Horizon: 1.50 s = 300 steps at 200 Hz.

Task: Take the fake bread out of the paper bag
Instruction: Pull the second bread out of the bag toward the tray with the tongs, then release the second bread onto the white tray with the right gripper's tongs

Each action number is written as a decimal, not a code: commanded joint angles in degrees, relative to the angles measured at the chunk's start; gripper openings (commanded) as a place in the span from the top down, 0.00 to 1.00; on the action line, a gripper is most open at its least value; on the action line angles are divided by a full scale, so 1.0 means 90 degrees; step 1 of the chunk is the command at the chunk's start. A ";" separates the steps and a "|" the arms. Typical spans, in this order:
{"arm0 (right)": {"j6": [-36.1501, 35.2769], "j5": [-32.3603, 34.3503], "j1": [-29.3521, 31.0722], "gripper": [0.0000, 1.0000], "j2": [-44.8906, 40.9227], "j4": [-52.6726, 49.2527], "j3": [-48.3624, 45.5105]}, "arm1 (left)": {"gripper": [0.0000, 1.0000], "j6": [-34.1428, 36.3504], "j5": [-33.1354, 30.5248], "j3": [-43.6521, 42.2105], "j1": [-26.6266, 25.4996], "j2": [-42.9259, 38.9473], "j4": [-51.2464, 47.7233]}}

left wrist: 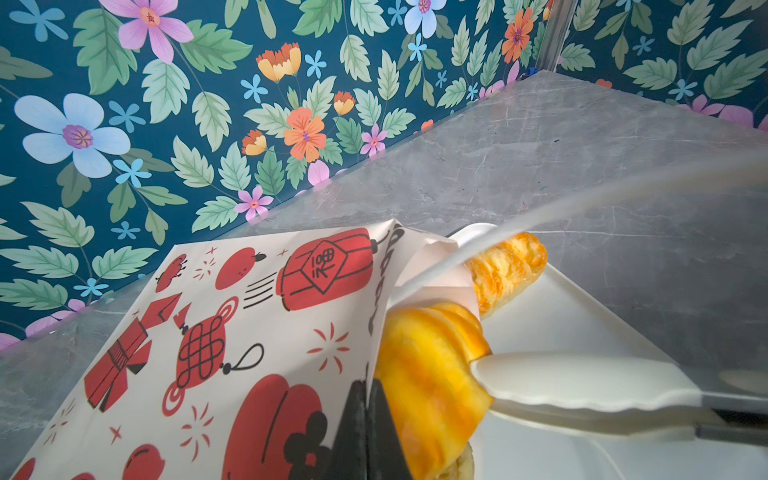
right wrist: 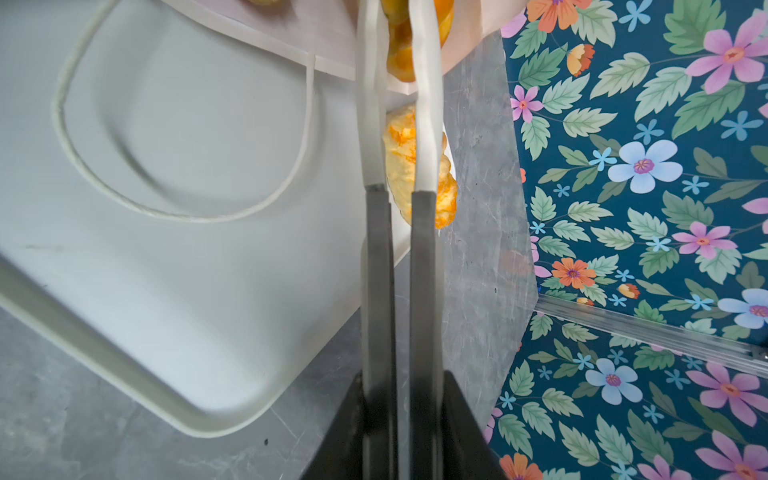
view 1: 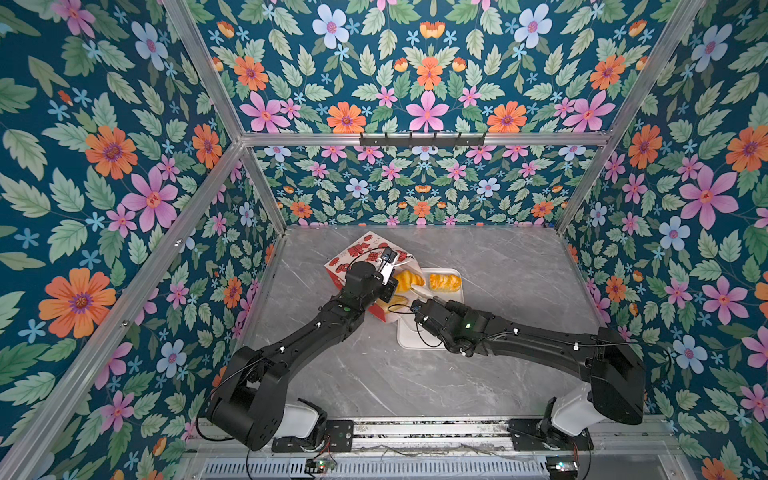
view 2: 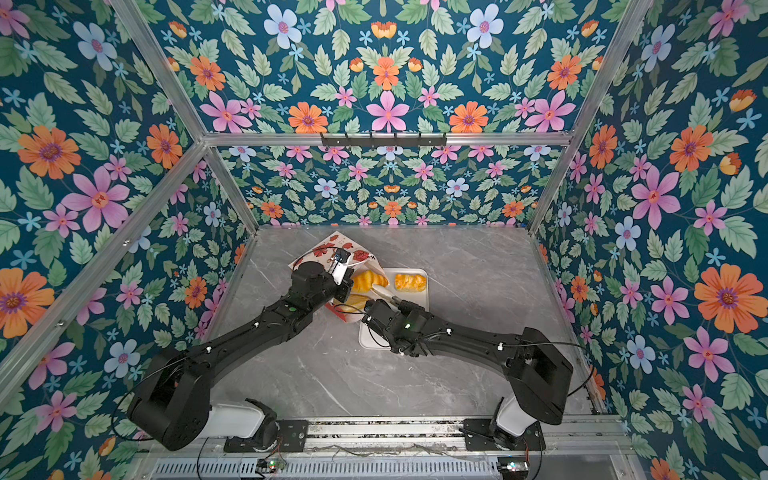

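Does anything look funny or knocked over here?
Yes. The paper bag isn't standing up. It lies tipped on its side with its mouth over the white tray, and the left gripper pinches its rim. A croissant pokes out of the opening.

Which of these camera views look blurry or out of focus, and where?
Left wrist view: paper bag print sharp, its white cord handle a smeared out-of-focus streak. Right wrist view: right gripper soft at its near end. Both top views: sharp, evenly lit.
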 commanded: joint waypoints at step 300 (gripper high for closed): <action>0.3570 -0.0747 0.0462 0.70 0.0312 -0.3576 0.0144 | 1.00 -0.0467 -0.0216 -0.0550 0.1118 -0.0487 0.0461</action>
